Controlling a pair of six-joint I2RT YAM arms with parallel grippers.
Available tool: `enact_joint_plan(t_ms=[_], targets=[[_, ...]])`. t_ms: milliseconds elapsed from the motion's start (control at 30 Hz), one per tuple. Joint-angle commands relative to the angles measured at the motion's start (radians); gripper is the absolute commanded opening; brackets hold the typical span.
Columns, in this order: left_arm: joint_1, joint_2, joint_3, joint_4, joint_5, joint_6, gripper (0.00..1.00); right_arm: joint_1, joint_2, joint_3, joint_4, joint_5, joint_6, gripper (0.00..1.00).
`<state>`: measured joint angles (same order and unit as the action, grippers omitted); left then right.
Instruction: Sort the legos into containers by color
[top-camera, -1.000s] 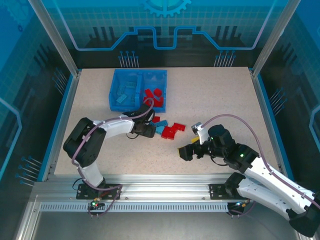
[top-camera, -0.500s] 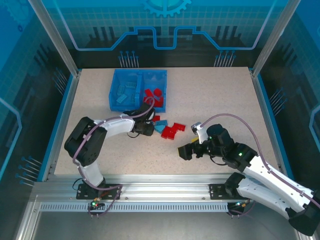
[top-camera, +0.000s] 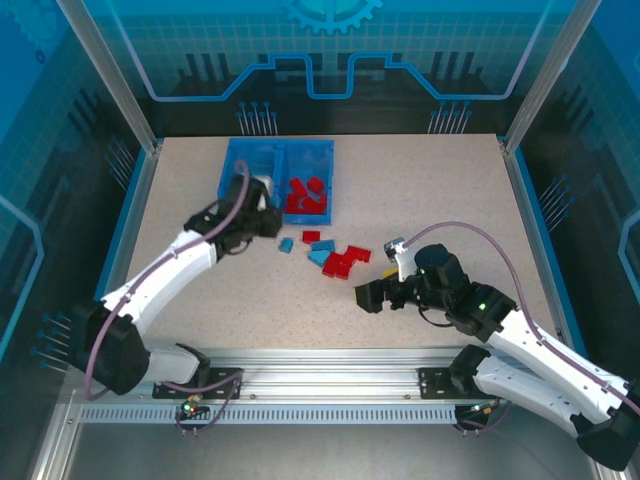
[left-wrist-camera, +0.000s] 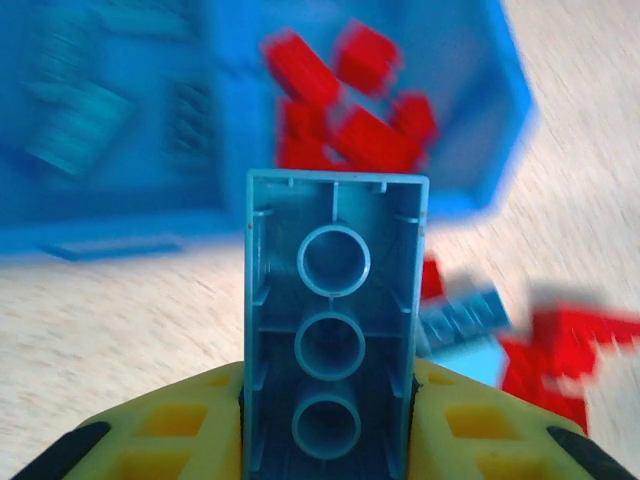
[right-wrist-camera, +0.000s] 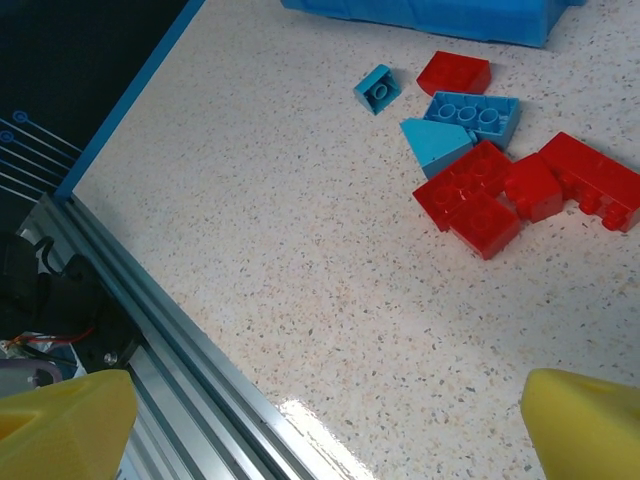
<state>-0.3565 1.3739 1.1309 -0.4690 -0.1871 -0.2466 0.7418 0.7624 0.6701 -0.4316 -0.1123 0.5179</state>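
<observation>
Your left gripper (top-camera: 268, 222) pinches a light blue brick (left-wrist-camera: 335, 330) just by the bin's (top-camera: 300, 143) near edge, likely meant for its blue-filled left compartment (top-camera: 236, 165), while your right gripper (top-camera: 370, 298) hangs spread wide near the loose bricks (top-camera: 335, 258).

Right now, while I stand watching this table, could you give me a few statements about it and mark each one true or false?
1. The left end effector holds a light blue brick. True.
2. The right end effector grips a red brick. False: it is open and empty.
3. The bin's right compartment holds red bricks. True.
4. Every brick is already in the bin. False: loose red bricks and loose blue bricks lie on the table.
</observation>
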Motion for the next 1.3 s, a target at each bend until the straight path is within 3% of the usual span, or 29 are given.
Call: enact_joint_plan(t_ms=[0, 167, 367, 533, 667, 867, 1000, 1200, 1267], targets=[[0.107, 0.145, 0.146, -0.044, -0.038, -0.024, 0.31, 0.011, 0.008, 0.038, 0.027, 0.017, 0.013, 1.0], [0.181, 0.403, 0.373, -0.086, -0.034, -0.063, 0.31, 0.01, 0.005, 0.049, 0.002, 0.019, 0.012, 1.0], [0.198, 0.678, 0.637, -0.176, -0.053, -0.094, 0.33, 0.01, -0.015, 0.084, -0.078, 0.045, -0.021, 1.0], [0.208, 0.774, 0.707, -0.187, -0.078, -0.113, 0.45, 0.005, -0.026, 0.095, -0.087, 0.048, -0.026, 1.0], [0.209, 0.778, 0.72, -0.206, -0.037, -0.127, 0.49, 0.005, -0.022, 0.096, -0.088, 0.054, -0.031, 1.0], [0.206, 0.64, 0.649, -0.197, -0.015, -0.135, 0.5, 0.005, -0.002, 0.099, -0.08, 0.048, -0.031, 1.0], [0.17, 0.401, 0.493, -0.154, 0.014, -0.154, 0.5, 0.002, 0.028, 0.105, -0.09, 0.159, -0.003, 1.0], [-0.046, -0.093, 0.157, -0.071, 0.04, -0.068, 0.5, -0.019, 0.205, 0.181, -0.105, 0.237, -0.082, 1.0], [-0.117, -0.215, 0.078, -0.085, 0.147, 0.028, 0.51, -0.038, 0.294, 0.228, -0.133, 0.257, -0.149, 1.0]])
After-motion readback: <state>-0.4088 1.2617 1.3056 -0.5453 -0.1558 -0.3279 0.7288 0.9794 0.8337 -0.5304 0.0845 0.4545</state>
